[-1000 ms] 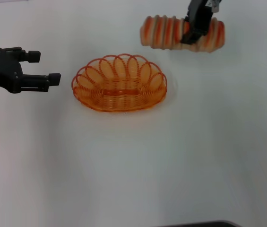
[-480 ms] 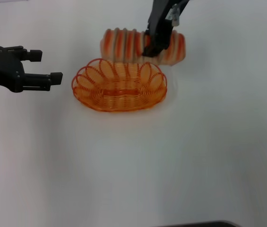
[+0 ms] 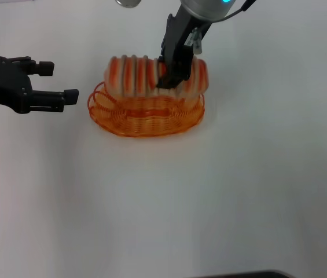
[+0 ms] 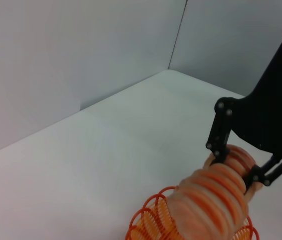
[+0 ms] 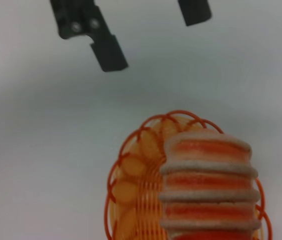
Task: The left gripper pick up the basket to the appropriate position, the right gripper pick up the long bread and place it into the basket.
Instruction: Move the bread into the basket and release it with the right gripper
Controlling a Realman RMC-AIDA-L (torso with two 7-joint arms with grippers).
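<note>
R hand (image 3: 169, 74) clenched on long bread (image 3: 146, 76) near mid-length, holding it lengthwise over basket (image 3: 146, 116). Bread-to-wire contact can't be judged, prob. just above. Basket on white tabletop (image 3: 163, 202). L hand (image 3: 56, 84) released, fingers spread, just beside basket's left end, not touching.

Your count, operator: one basket (image 3: 146, 119); one long bread (image 3: 134, 75); two grippers, namely left gripper (image 3: 56, 83) and right gripper (image 3: 172, 72); one white table (image 3: 209, 197) beneath.
</note>
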